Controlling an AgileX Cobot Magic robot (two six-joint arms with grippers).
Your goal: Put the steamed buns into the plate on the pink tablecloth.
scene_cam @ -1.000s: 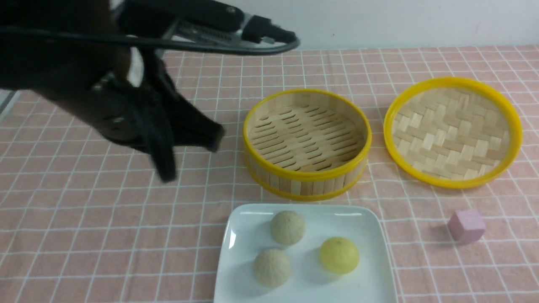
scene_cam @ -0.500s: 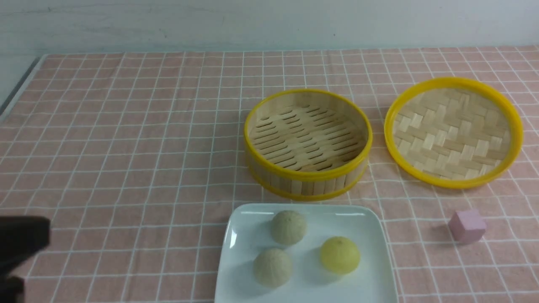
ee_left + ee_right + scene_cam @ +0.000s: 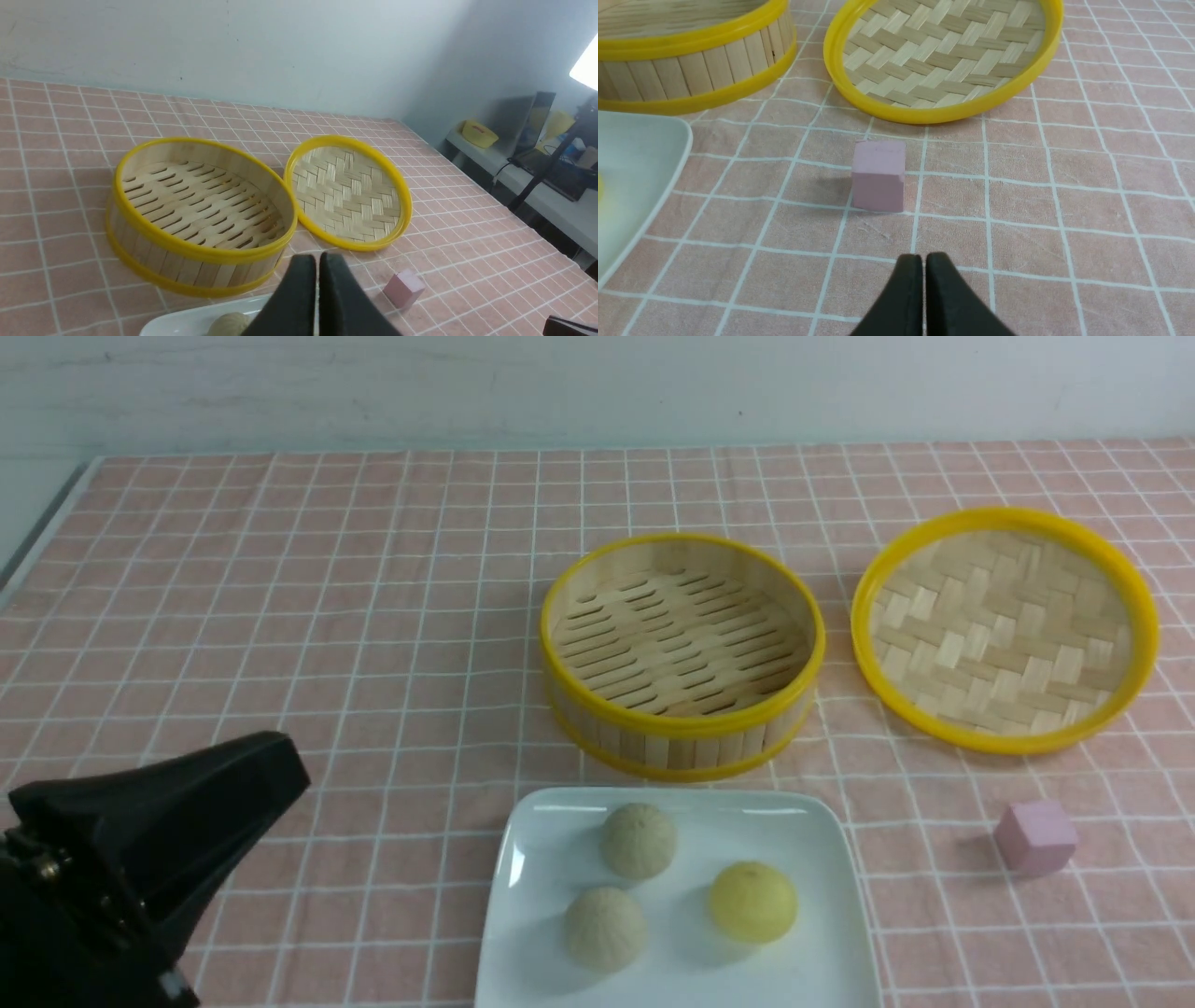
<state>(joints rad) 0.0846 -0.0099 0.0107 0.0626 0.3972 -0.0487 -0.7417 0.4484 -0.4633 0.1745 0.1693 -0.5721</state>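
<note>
At the far left of the front view the left claw [image 3: 271, 775] hangs high over the pink tablecloth [image 3: 280, 616], its tip aimed toward the middle of the worktop; in its wrist view the two fingers [image 3: 299, 289] stand almost pressed together with only a thin slit between them, and nothing is caught there. To its right, along the near edge, sits the white plate [image 3: 822, 859], and all three steamed buns rest inside it: one pale bun [image 3: 639, 840] toward the back, a second pale bun [image 3: 605, 928] nearer the front, and the yellow bun [image 3: 752, 902] to their right, none touching another. Just behind the plate stands the bamboo basket [image 3: 681, 728], with no bun in it, and further right its woven lid [image 3: 1004, 625] lies flat on the cloth. In front of the lid, well apart from the plate, is a small pink cube [image 3: 1034, 837]. The right claw [image 3: 923, 275] does not appear in the front view; its wrist view shows it nearly closed and holding nothing, pointed at the cube with the plate off to one side. The buns lie to the right of the left claw, which seems the nearer one, yet no bun looks left outside the plate, so the job appears finished.
</note>
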